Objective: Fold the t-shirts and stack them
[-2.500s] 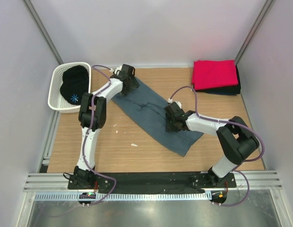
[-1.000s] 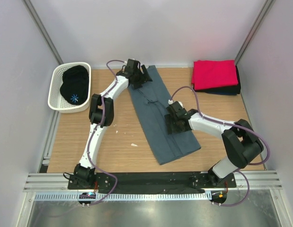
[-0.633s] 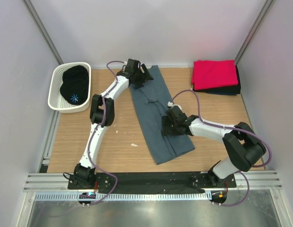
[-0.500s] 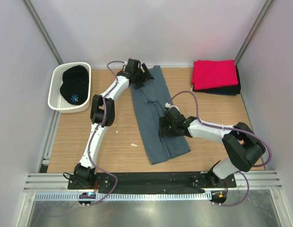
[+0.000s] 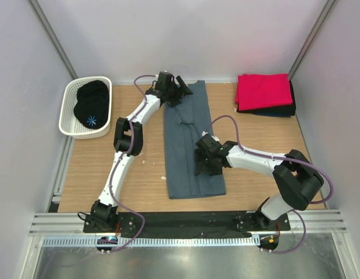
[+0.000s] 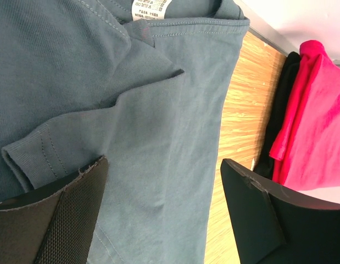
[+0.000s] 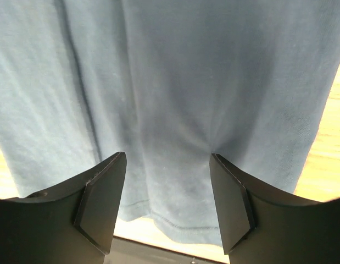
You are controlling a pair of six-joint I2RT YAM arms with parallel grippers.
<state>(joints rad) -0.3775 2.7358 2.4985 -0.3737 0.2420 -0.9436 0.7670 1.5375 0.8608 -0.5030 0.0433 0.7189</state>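
A slate blue-grey t-shirt (image 5: 191,145), folded into a long narrow strip, lies straight down the middle of the table. My left gripper (image 5: 183,87) stands open over its far collar end. In the left wrist view the cloth (image 6: 159,110) and its neck label (image 6: 149,6) lie under the open left gripper (image 6: 164,192). My right gripper (image 5: 203,165) rests open on the near part of the strip. In the right wrist view its fingers (image 7: 101,203) straddle the cloth (image 7: 175,82) just above the hem. A folded red t-shirt (image 5: 263,90) tops a dark one (image 5: 275,110) at the back right.
A white perforated basket (image 5: 68,99) at the back left holds a black t-shirt (image 5: 91,104) with a blue star print. The red t-shirt (image 6: 318,126) and the dark one (image 6: 279,121) show beyond the left gripper. Side walls stand close to the table (image 5: 139,174).
The blue-grey shirt has swung from a diagonal to lie straight, its near end dragged to the left. My right gripper moved left and nearer with it. My left gripper shifted slightly right at the collar end.
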